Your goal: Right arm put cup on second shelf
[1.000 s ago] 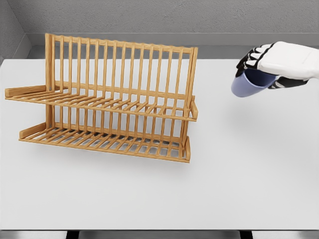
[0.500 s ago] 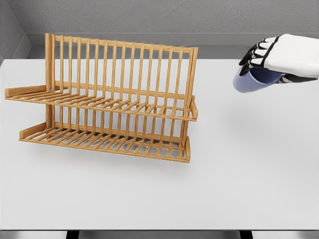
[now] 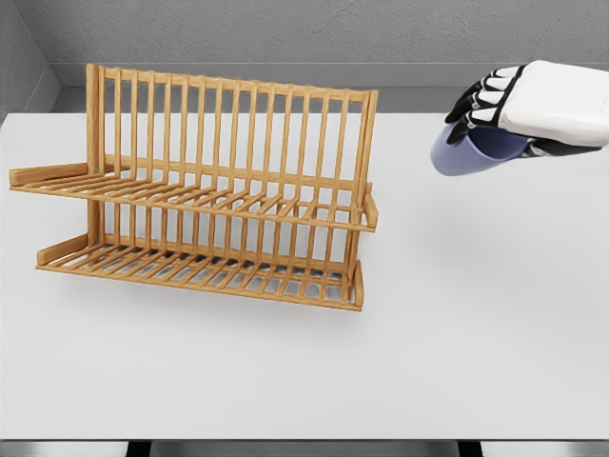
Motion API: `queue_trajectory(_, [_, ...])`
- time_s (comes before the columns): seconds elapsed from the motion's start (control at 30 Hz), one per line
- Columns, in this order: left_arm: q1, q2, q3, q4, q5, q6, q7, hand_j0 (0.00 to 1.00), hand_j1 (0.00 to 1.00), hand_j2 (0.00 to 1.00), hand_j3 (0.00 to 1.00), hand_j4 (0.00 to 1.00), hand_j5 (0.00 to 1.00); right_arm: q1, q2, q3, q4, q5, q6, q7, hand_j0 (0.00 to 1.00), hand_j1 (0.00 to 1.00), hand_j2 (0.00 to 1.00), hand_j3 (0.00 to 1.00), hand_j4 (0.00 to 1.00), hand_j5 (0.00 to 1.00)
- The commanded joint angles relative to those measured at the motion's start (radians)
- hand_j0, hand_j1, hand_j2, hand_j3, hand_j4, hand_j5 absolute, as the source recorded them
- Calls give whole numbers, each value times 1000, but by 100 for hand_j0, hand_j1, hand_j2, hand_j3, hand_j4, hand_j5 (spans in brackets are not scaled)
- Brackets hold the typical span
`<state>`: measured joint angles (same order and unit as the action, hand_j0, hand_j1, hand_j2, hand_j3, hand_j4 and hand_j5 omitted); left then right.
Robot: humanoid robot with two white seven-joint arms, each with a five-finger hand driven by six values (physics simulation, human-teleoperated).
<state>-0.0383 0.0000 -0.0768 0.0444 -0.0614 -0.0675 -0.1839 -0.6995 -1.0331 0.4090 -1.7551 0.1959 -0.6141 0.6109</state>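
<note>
A pale blue cup [image 3: 463, 154] hangs in the air at the upper right, tilted with its bottom toward the rack. My right hand [image 3: 514, 119] is shut on it from above, dark fingers [image 3: 479, 103] curled over its rim. The wooden two-tier dish rack [image 3: 205, 186] stands on the left half of the white table [image 3: 457, 324]. Its upper shelf [image 3: 228, 202] is bare, and so is the lower shelf [image 3: 209, 268]. The cup is right of the rack's right end post, above the level of the upper shelf, with a clear gap between them. The left arm does not show.
A grey wall runs behind the table's back edge. The table's front edge lies near the bottom of the view. Bare tabletop stretches right of and in front of the rack.
My right hand has carried the cup up slightly and then left toward the rack. The rack has not moved.
</note>
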Motion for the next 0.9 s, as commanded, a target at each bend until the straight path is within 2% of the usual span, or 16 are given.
queue_trajectory(0.0, [0, 0, 0, 0, 0, 0, 0, 100, 100, 100, 100, 100, 100, 0, -7, -1, 0, -26, 3, 0, 62, 62, 62, 62, 62, 62])
queue_trajectory(0.57, [-2, 0, 0, 0, 0, 0, 0, 100, 100, 100, 100, 100, 100, -11, 7, 14, 0, -29, 3, 0, 62, 62, 62, 62, 62, 62])
queue_trajectory(0.73, [0, 0, 0, 0, 0, 0, 0, 100, 100, 100, 100, 100, 100, -15, 71, 37, 0, -29, 3, 0, 62, 62, 62, 62, 62, 62])
queue_trajectory(0.87, [0, 0, 0, 0, 0, 0, 0, 100, 100, 100, 100, 100, 100, -21, 90, 53, 0, -30, 3, 0, 62, 62, 62, 62, 62, 62])
